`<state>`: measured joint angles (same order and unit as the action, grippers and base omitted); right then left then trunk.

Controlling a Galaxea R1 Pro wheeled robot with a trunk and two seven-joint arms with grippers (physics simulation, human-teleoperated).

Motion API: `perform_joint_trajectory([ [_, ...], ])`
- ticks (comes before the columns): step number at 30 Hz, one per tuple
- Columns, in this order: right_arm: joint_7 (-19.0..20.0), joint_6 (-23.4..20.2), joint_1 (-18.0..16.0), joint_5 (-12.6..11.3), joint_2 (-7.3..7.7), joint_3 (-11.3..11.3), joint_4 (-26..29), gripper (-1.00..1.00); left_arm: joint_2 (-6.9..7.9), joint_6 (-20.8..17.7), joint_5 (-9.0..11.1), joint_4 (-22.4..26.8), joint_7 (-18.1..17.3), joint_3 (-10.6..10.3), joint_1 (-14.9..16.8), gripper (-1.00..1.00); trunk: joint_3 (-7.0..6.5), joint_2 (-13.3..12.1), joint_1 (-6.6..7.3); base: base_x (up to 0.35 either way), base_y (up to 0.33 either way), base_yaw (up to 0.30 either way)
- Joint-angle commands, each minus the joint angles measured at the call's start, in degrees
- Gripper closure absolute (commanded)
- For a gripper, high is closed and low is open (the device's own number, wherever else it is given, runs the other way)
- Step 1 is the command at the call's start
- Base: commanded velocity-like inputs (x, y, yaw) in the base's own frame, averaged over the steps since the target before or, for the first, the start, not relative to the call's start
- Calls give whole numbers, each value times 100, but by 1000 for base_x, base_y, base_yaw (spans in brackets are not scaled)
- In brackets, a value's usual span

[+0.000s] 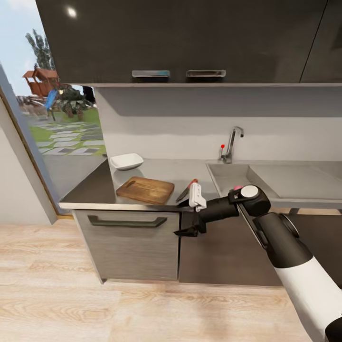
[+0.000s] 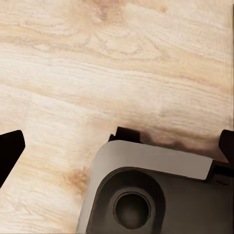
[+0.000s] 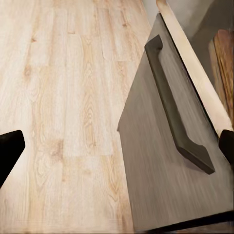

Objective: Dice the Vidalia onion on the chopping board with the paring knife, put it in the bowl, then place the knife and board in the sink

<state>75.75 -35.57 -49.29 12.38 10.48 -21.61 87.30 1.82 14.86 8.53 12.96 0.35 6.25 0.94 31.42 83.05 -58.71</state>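
Right claw, spread wide, hangs before the cabinet drawer, below the paring knife.

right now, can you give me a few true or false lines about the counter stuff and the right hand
1. The chopping board lies on the countertop, left of the sink. True.
2. The bowl sits on the chopping board. False: it stands on the countertop behind the board, apart from it.
3. The right hand holds the paring knife. False: the hand hangs open in front of the cabinet; the knife lies on the countertop.
4. The drawer handle is below the chopping board. True.
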Motion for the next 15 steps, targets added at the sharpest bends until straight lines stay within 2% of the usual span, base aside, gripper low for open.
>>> perform_joint_trajectory([
  [1, 16, -70, -11, 30, -15, -5, 7, -100, 1, 17, 70, -2, 1, -7, 3, -100, 6, 3, -2, 242, -210, 0],
  [5, -77, -469, -297, 113, -173, -3, 2, -100, -4, 17, 147, -4, -5, -9, 3, -100, 6, 3, -2, 236, -193, 0],
  [7, -222, -1010, -776, 167, -228, -2, -1, -100, -5, 17, 162, 3, -7, -10, 3, -100, 6, 3, -2, 167, -158, 0],
  [9, -311, -1280, -1130, 174, -291, -2, -6, -100, -3, 17, 165, 1, -8, -10, 3, -100, 6, 3, -2, 88, -113, 0],
  [11, -374, -1452, -1484, 179, -453, -7, -60, -100, -3, 17, 166, -2, -8, -10, 3, -100, 6, 3, -2, 36, -74, 0],
  [15, -424, -1677, -2261, 355, -861, -9, -732, -100, -5, 19, 167, -3, -8, -10, 3, -100, 6, 3, -2, 11, -24, 0],
])
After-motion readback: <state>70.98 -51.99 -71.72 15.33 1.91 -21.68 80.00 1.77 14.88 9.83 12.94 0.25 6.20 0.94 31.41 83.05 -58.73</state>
